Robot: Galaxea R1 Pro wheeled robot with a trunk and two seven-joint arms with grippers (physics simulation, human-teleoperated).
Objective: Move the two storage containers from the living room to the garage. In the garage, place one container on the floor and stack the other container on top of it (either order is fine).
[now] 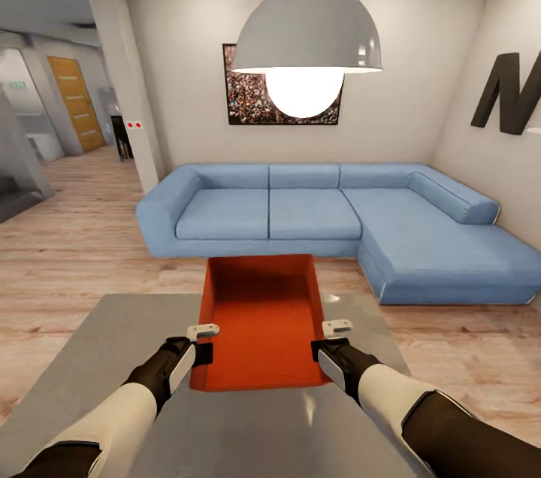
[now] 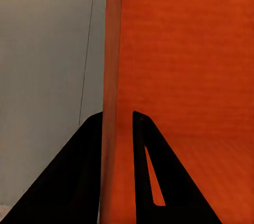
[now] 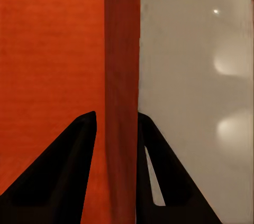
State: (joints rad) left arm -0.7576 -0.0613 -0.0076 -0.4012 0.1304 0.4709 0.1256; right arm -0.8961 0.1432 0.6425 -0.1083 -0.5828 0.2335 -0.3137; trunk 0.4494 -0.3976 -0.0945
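One orange-red open-topped storage container (image 1: 259, 320) sits lengthwise between my arms, over the grey glass-topped table (image 1: 113, 328) in the living room. My left gripper (image 1: 200, 346) grips its left side wall. In the left wrist view the two dark fingers (image 2: 140, 145) straddle that thin orange wall (image 2: 111, 76), and the left gripper (image 2: 117, 123) is closed on it. My right gripper (image 1: 330, 346) holds the opposite wall the same way. The right wrist view shows the right gripper (image 3: 115, 121) clamped on the wall (image 3: 121, 49). Whether the container rests on the table or hangs just above it cannot be told.
A blue sectional sofa (image 1: 315, 215) stands just beyond the table. A big pendant lamp (image 1: 306, 49) hangs in front of my head camera. Light wood-plank floor (image 1: 75, 245) runs left past a pillar (image 1: 124, 87) to a hallway with a wooden door (image 1: 77, 102).
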